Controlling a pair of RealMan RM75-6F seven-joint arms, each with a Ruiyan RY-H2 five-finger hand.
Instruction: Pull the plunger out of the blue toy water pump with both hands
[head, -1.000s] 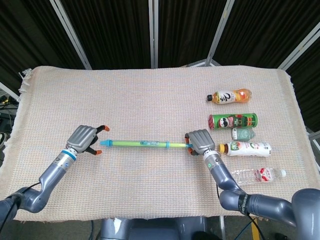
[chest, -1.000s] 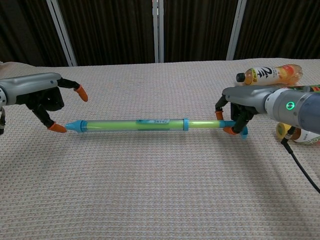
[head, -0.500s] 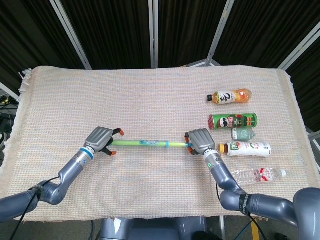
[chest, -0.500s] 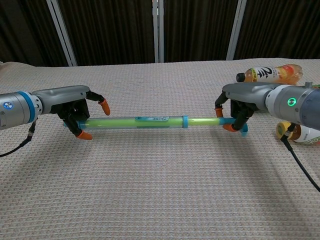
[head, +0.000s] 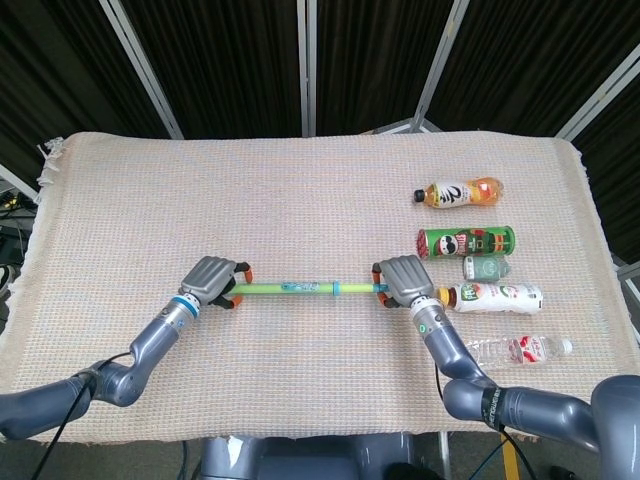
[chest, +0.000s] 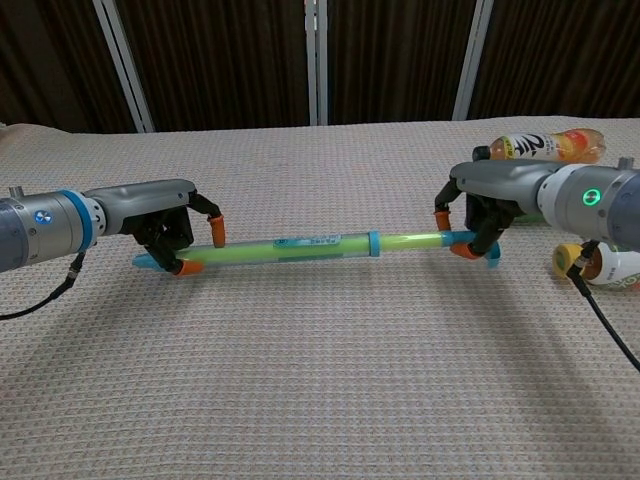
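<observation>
The toy water pump lies crosswise on the woven cloth, a green see-through barrel (chest: 285, 249) with a blue collar (chest: 373, 243) and a thin green plunger rod (chest: 410, 240) running right. My left hand (chest: 172, 232) wraps its fingers around the barrel's left end (head: 262, 289), and the blue nozzle tip (chest: 146, 262) pokes out past it. Over at the rod's far end, my right hand (chest: 478, 208) holds the blue plunger handle (chest: 487, 257), which sits slightly higher than the nozzle end. In the head view, the left hand (head: 212, 282) and right hand (head: 402, 281) sit at either end.
To the right of my right hand lie an orange drink bottle (head: 458, 192), a green crisps can (head: 466, 242), a small green bottle (head: 486, 267), a white-labelled bottle (head: 495, 296) and a clear water bottle (head: 520, 349). The cloth's front edge (head: 300, 436) is near.
My left hand slid right from beside the nozzle onto the barrel and curled around it. The right hand kept its hold on the plunger handle, which rose a little.
</observation>
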